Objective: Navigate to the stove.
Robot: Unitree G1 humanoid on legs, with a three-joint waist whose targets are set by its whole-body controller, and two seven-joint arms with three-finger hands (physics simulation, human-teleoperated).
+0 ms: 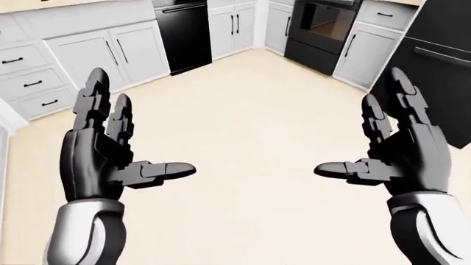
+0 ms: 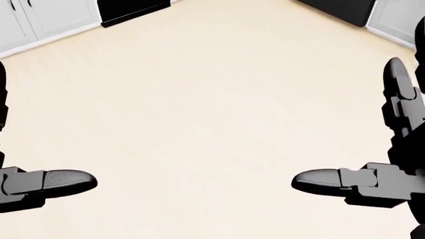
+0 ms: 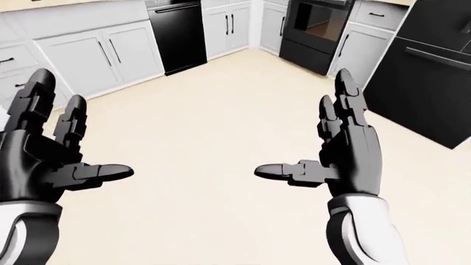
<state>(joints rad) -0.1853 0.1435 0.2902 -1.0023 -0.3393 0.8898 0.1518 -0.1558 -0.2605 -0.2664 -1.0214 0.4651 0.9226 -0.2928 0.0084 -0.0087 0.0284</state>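
Note:
The stove (image 1: 320, 33) is a black range with a glass oven door, standing in the cabinet run at the top right of the left-eye view, across the cream floor from me. Its lower edge (image 2: 335, 10) shows at the top right of the head view. My left hand (image 1: 139, 132) is raised at the left, fingers spread, holding nothing. My right hand (image 1: 360, 124) is raised at the right, also open with nothing in it. Both palms face each other.
A black dishwasher (image 1: 184, 36) is set into the white cabinets (image 1: 88, 55) at the top left. A tall black appliance (image 1: 434, 72) stands at the right edge, close to my right hand. A white cabinet (image 1: 364, 52) sits between it and the stove.

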